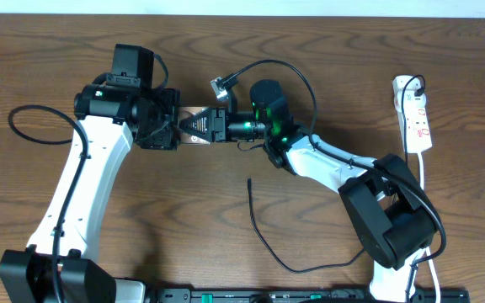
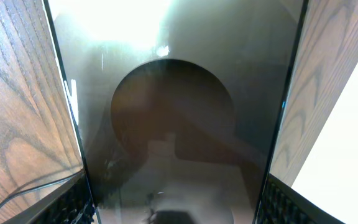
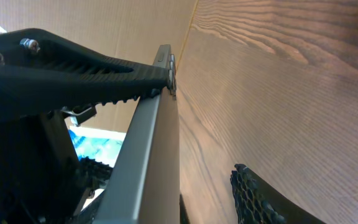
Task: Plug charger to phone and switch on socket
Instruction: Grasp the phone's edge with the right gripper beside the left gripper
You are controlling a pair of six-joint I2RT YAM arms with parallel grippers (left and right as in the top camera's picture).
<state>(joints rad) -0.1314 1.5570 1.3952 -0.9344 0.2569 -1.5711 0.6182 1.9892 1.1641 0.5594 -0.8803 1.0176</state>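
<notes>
The phone (image 1: 194, 124) sits between both pincers near the middle of the table (image 1: 327, 50). The left gripper (image 1: 168, 128) pinches it: in the left wrist view its 2 ridged fingers (image 2: 72, 208) press the phone's 2 long edges, and the glossy dark face fills the space between them. The right gripper (image 1: 218, 126) faces the phone's other end with jaws spread. In the right wrist view 1 finger of the left gripper touches the phone's grey edge with its tip, while 1 finger of the right gripper stands apart from it, bare wood showing in the gap. The phone is lifted off the table. The charger (image 1: 251, 198) lies loose on the wood below the right gripper, its small tip pointing toward the grippers, apart from the phone. Its cable curves off toward the right arm's base. The socket (image 1: 415, 109) lies at the right side of the table, well apart from both grippers, a black plug at its far end.
</notes>
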